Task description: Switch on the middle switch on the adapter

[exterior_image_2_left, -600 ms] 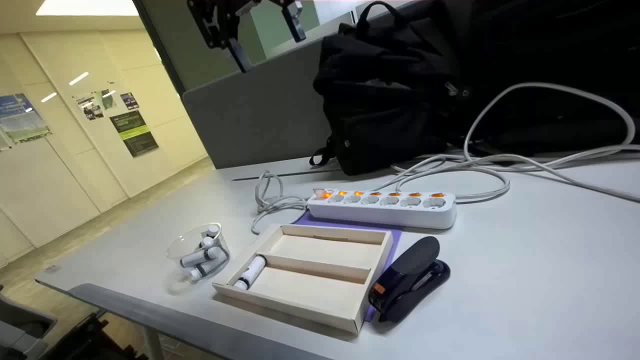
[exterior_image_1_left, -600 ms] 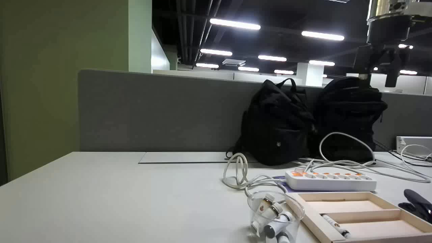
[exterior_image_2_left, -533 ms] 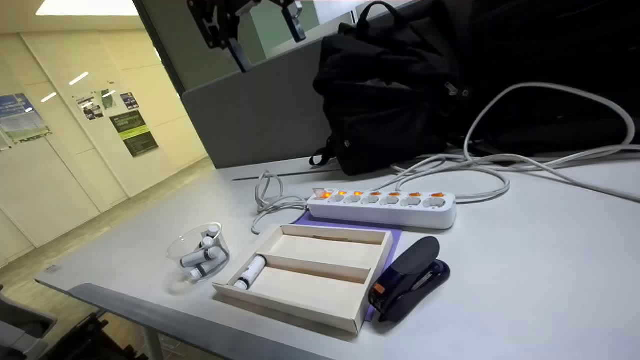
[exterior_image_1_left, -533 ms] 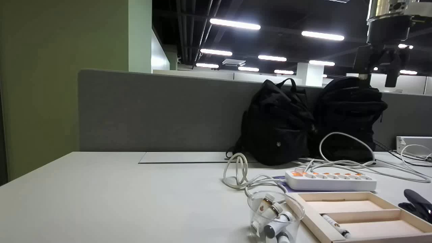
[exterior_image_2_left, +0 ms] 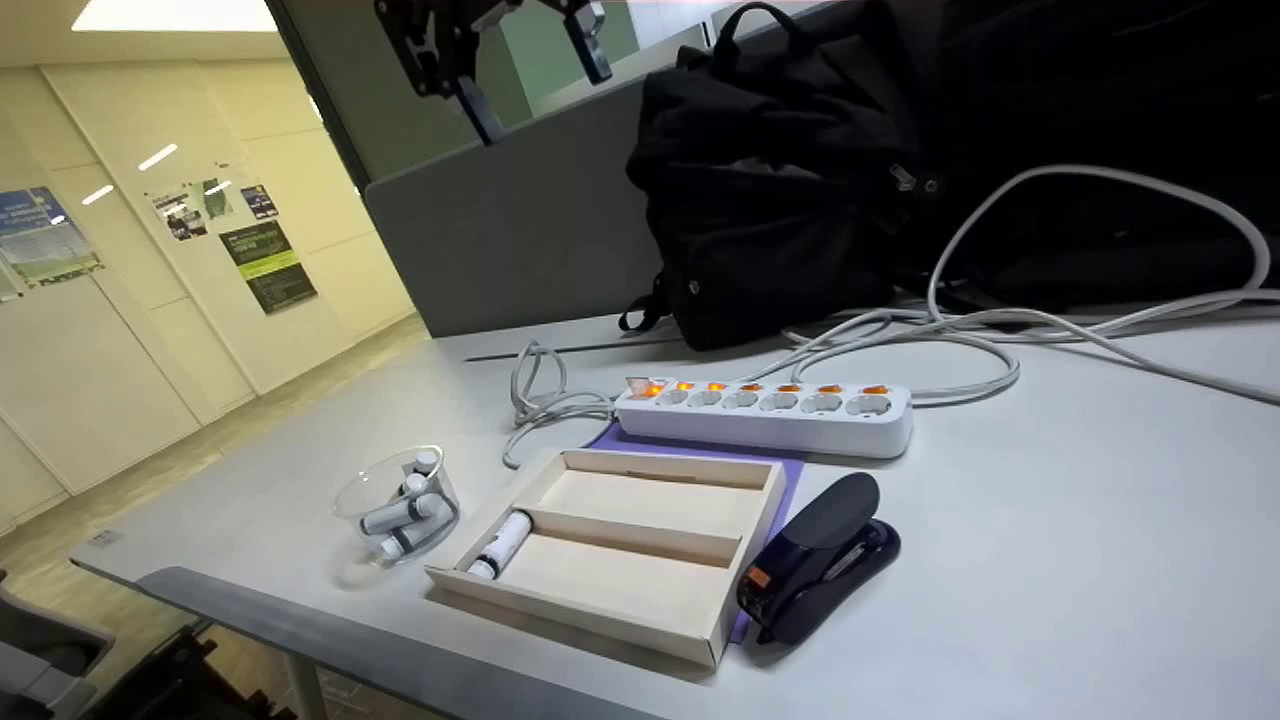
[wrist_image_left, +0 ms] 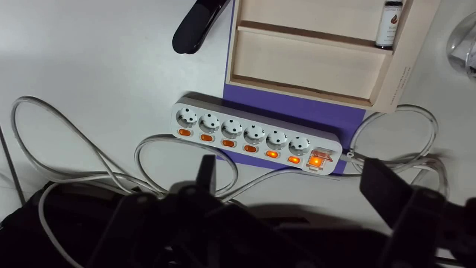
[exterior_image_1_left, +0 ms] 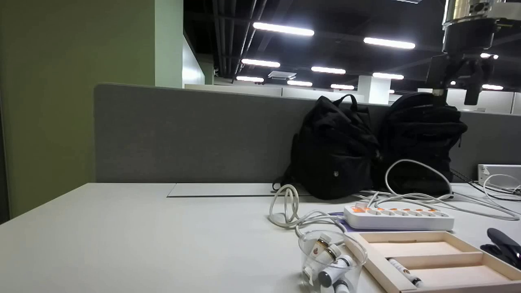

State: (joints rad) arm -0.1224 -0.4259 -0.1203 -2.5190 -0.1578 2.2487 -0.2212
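Long white rectangular plastic power strip [wrist_image_left: 256,136]: orientation and condition

Position: The power strip lies sockets-up on the smooth white tabletop [exterior_image_2_left: 1060,560], between the light wooden two-compartment tray [exterior_image_2_left: 650,498] and the rear edge, which runs along the grey upright partition [exterior_image_1_left: 195,138]. It rests partly on a flat purple sheet [wrist_image_left: 293,106]; the end farther from the large main switch [wrist_image_left: 315,161] extends past the sheet onto bare tabletop.

Axis: The long axis runs roughly along the rear edge. The main-switch end points toward the side edge visible at the left in both exterior views. Six round sockets form one row; six small orange switches [wrist_image_left: 228,143] line its rear-edge side.

Indicators: The main switch is lit, its clear cover standing up. The two small switches nearest it are lit; the other four are dark.

End effector: The black two-finger gripper [exterior_image_2_left: 545,110] hangs above the tabletop, well apart from the power strip. Its fingers are spread wide and its grasp is empty.

Containers: One small white cylindrical bottle [exterior_image_2_left: 503,545] with black bands lies on its side in the tray compartment nearer the front edge, along the wall facing the side edge. Near that wall stands a clear round plastic cup [exterior_image_1_left: 353,273] with at least four small white bottles [exterior_image_1_left: 338,270]; overlap prevents an exact count. A black stapler [exterior_image_2_left: 815,560] lies just beside the tray's opposite wall.
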